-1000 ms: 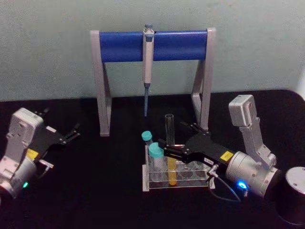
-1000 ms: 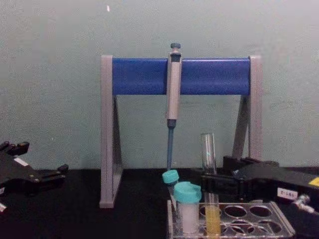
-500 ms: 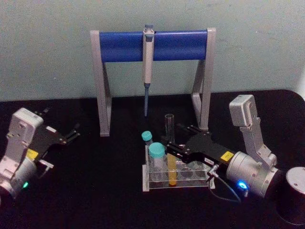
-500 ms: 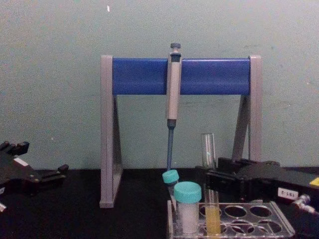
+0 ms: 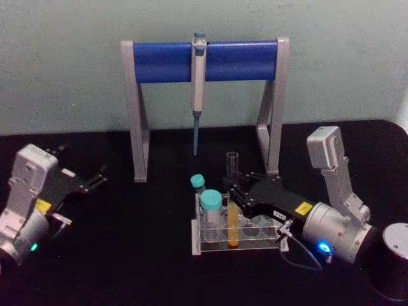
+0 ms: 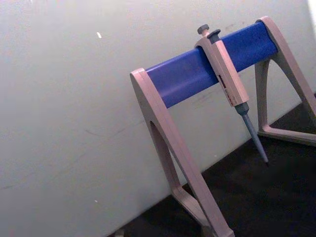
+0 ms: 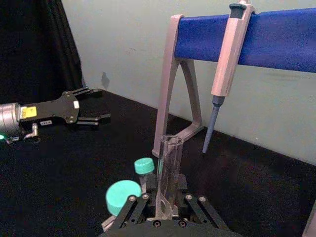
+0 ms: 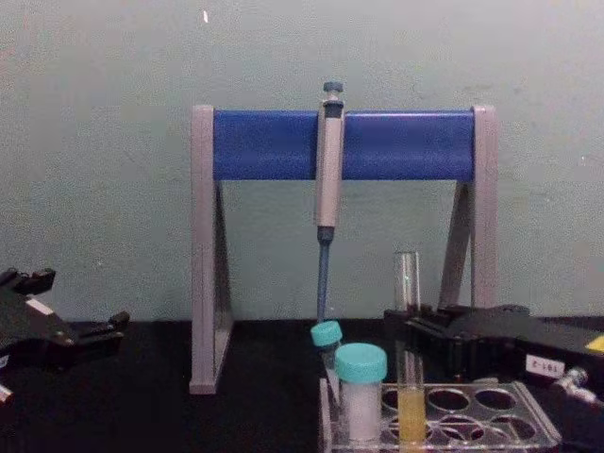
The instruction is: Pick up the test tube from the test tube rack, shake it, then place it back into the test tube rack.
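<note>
Right gripper [image 5: 234, 194] right of centre, pinching tube [image 5: 233, 220] mid-height. Tube upright, bottom seated in rack [image 5: 258, 245], lower centre. Left gripper [image 5: 99, 177] parked at left edge, fingers spread.

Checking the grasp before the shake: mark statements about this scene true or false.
The right tool is shut on the tall clear glass test tube holding yellow liquid. True.
The grey pipette lies flat. False: it hangs from the stand's blue bar.
The test tube's bottom sits in the low clear plastic rack. True.
The left tool holds the short white tube with the wide teal cap. False: it is open and empty; that tube stands in the rack.
</note>
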You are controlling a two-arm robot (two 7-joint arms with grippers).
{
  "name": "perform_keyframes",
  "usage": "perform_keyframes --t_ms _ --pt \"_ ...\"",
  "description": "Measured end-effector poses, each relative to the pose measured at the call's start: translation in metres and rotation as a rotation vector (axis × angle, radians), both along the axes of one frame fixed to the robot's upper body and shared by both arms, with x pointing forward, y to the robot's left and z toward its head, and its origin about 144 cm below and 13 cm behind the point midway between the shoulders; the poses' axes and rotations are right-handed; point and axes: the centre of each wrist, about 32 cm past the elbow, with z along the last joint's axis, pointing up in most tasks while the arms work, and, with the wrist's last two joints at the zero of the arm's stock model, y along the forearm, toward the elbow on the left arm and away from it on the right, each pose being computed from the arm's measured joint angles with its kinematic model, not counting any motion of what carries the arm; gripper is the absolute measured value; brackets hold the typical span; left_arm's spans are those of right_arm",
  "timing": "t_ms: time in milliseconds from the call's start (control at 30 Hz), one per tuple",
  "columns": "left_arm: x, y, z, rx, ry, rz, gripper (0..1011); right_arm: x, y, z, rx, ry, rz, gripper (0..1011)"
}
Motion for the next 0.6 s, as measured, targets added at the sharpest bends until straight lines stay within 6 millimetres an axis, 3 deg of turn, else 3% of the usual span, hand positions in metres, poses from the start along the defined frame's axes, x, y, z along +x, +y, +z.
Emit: perform_keyframes --t_ms 600 --pt "0.0000 0.0000 0.0000 0.000 0.000 0.000 1001 -0.0004 -0.0001 -0.0005 0.002 -0.002 0.002 235"
